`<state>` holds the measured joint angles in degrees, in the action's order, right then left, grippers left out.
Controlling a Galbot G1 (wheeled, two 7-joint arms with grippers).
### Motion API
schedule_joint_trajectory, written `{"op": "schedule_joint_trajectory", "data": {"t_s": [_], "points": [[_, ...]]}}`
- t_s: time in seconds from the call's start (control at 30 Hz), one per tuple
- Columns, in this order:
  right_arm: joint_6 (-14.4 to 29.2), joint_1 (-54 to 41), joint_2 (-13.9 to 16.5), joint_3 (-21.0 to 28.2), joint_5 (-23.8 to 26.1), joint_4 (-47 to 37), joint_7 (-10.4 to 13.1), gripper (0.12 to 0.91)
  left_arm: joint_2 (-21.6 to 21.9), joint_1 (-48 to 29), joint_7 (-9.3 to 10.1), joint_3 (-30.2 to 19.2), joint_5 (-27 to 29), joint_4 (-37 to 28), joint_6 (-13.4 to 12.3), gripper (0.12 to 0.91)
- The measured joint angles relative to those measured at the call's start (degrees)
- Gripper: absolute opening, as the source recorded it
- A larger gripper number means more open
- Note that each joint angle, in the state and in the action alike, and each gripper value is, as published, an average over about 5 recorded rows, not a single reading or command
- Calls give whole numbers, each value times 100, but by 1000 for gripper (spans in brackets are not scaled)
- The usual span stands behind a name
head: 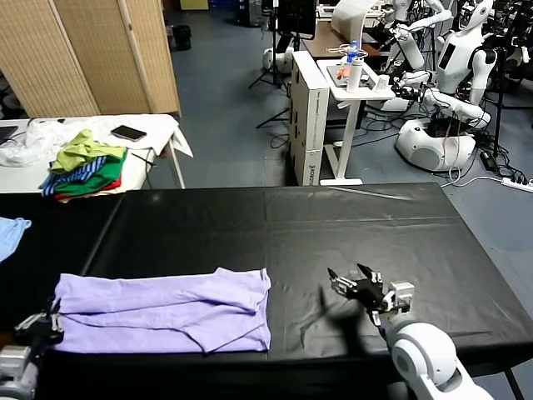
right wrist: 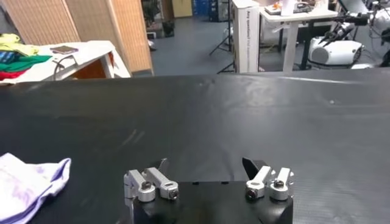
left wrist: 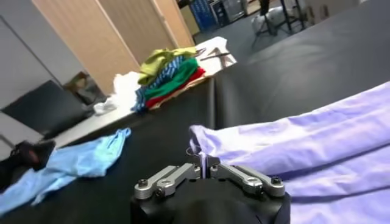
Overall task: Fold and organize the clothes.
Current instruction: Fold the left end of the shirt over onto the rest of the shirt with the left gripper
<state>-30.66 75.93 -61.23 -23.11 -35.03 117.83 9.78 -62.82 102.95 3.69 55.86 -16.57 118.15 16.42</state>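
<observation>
The clothes are one pale lavender T-shirt [head: 166, 312], lying folded into a flat band on the black table [head: 333, 225], near its front left. My left gripper [head: 52, 323] is at the shirt's left edge. In the left wrist view it [left wrist: 203, 163] is shut on a thin fold of the lavender fabric [left wrist: 304, 140]. My right gripper [head: 350, 275] hovers over bare black table to the right of the shirt, a gap away from it. It [right wrist: 206, 164] is open with nothing between its fingers, and a corner of the shirt [right wrist: 27, 182] shows off to one side.
A light blue garment [head: 10, 233] lies at the table's left edge. Behind it, a white side table [head: 158, 125] carries a green, yellow, striped and red garment pile [head: 83, 162] and a phone [head: 128, 132]. A white cabinet [head: 308, 117] and other robots [head: 450, 83] stand beyond the far edge.
</observation>
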Motion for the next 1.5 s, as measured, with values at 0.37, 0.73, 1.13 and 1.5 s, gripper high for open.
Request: {"op": "schedule_joint_trajectory", "data": {"t_s": [0.37, 0.73, 1.13, 1.5], "points": [[46, 276, -106, -247, 157, 34, -6, 907, -627, -362, 625, -1410, -1321, 1230, 736, 182], [56, 342, -204, -249, 280, 40, -7, 907, -1005, -678, 1122, -2890, -2308, 1771, 996, 182], [46, 322, -256, -155, 333, 23, -8, 907, -1296, -839, 1129, -3494, -2237, 1702, 1013, 182], [37, 297, -262, -83, 388, -17, -25, 907, -1545, -934, 1101, -3696, -2021, 1422, 988, 182]]}}
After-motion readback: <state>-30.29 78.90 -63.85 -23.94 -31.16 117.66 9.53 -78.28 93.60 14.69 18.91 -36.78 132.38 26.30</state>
